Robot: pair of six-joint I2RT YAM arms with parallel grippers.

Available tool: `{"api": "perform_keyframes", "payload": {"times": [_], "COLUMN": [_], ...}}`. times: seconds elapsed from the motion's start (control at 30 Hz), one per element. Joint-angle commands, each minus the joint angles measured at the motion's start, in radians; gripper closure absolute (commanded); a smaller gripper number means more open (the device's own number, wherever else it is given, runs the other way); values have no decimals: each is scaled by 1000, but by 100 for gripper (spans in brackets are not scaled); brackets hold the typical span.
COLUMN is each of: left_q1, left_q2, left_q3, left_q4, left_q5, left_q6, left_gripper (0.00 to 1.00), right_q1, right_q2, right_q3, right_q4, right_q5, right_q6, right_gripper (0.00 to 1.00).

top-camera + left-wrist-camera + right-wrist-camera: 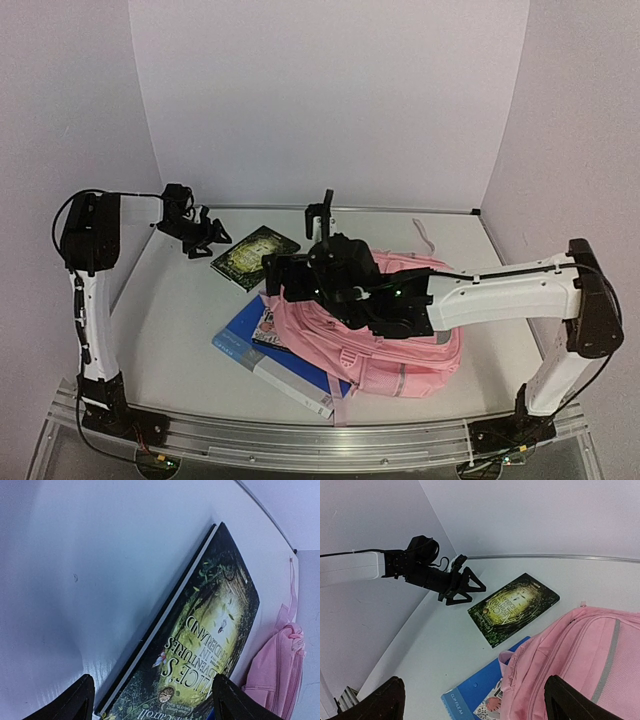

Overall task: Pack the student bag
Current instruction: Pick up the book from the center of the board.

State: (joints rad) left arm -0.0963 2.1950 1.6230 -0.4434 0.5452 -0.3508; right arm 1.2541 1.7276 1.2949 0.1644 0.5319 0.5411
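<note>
**A:** From above, how do the grippers stand?

**B:** The left gripper (pixel 205 235) hangs low over the far left corner of the table (pixel 170 320), fingers apart and nothing between them. The right gripper (pixel 298 250) is spread wide and empty, above the far left end of the student bag (pixel 400 365).

**A:** And the bag itself?

**B:** It lies flat under the right arm's wrist and forearm, running back toward that arm's base. A dark green book (pixel 255 255) lies between the two grippers, just ahead of the left one. On the near side of the right gripper, a blue folder (pixel 270 365) sticks out from under the bag, with a small illustrated booklet (pixel 268 325) on it.

**A:** The left wrist view?

**B:** The left gripper (pixel 152 680) shows its black fingers (pixel 82 700) in the bottom corners, well apart. The book (pixel 200 645) lies flat ahead, between them. Its title, read upside down, is Alice's Adventures in Wonderland. The bag (pixel 280 675) sits beyond the right-hand finger, past the book.

**A:** The right wrist view?

**B:** The right gripper (pixel 473 685) has its fingers (pixel 387 700) wide apart, clamping nothing. The bag (pixel 580 660) fills the space ahead of the right-hand finger, with a grey stripe across it. The folder (pixel 470 695) and booklet (pixel 487 707) poke out just ahead, between the fingers. The book (pixel 514 607) lies farther ahead. Beyond it is the left gripper (pixel 462 582), jaws parted, near the book's corner. I cannot tell whether it touches.
</note>
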Motion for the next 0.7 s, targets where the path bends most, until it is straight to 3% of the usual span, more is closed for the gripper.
{"api": "perform_keyframes", "payload": {"times": [0.0,0.4,0.53,0.67], "left_q1": [-41,-178,-211,-216], "left_q2": [15,-125,-233,-353], "left_q3": [24,-238,-389,-537], "left_q4": [10,102,195,297], "left_q5": [68,63,53,51], "left_q6": [33,51,-30,-120], "left_gripper": [19,23,25,26], "right_q1": [-61,-149,-197,-221], "right_q2": [76,257,326,398], "right_q3": [68,163,215,301], "right_q4": [-38,-40,-41,-43], "right_q5": [-140,-231,-283,-337], "right_q6": [93,205,258,238], "right_gripper": [5,8,11,19]}}
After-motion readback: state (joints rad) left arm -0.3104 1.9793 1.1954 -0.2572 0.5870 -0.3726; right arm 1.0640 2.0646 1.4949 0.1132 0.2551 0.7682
